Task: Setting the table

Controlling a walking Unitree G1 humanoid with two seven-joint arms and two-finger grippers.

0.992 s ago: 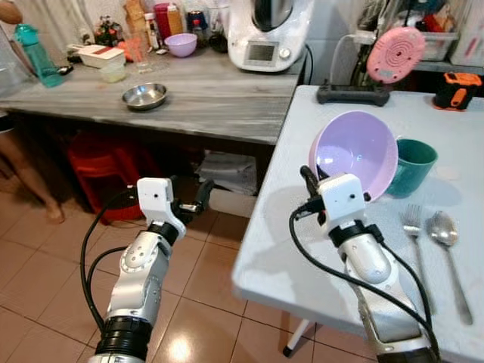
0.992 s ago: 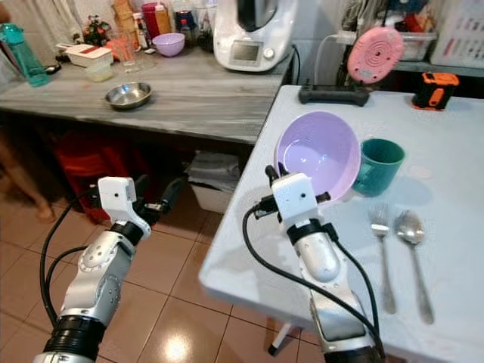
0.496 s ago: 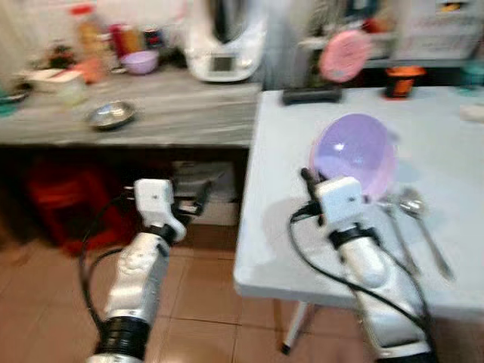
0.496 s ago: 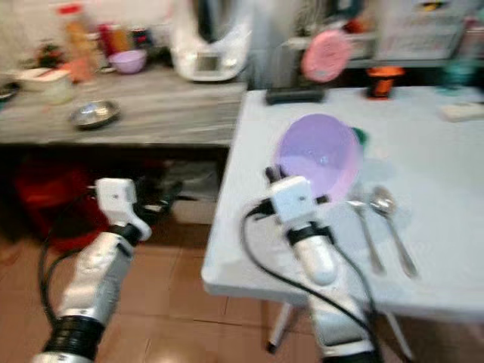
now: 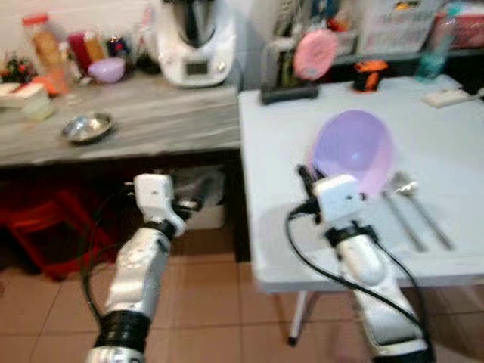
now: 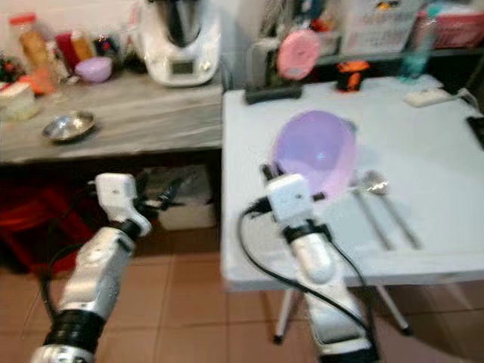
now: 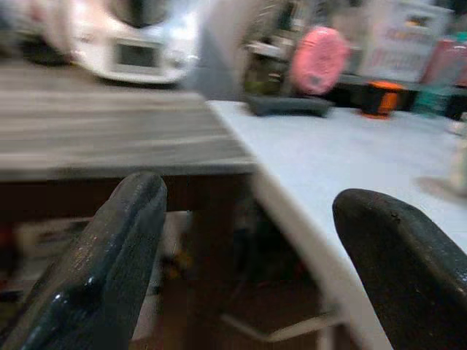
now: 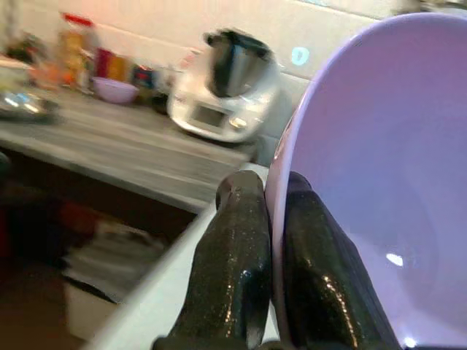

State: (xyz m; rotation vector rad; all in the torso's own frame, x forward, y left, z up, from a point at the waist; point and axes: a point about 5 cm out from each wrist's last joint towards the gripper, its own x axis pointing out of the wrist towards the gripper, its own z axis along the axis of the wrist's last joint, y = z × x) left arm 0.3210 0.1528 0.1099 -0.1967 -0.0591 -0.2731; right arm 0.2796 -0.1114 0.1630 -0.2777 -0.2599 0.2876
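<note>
I've got the right gripper (image 8: 270,219) clenched on the rim of the lilac plastic bowl (image 5: 354,157), one finger inside the rim and one outside, holding the bowl tilted on edge above the white counter (image 5: 280,227). The bowl is near the counter's front half, just left of the metal fork (image 5: 401,208) and metal spoon (image 5: 431,215) that lie side by side on the surface. Left gripper (image 7: 248,248) is released, fingers wide apart and empty, held out in front of the dark gap under the grey wood-grain counter (image 5: 151,125), off the white counter's left edge. Everything is a bit blurred. Progress, as I judge it: cutlery is already laid, the bowl is carried but not yet set down, so the place setting looks roughly midway. What's left is to level the bowl and put it flat beside the fork; a cup may also be needed, I can't make one out here.
</note>
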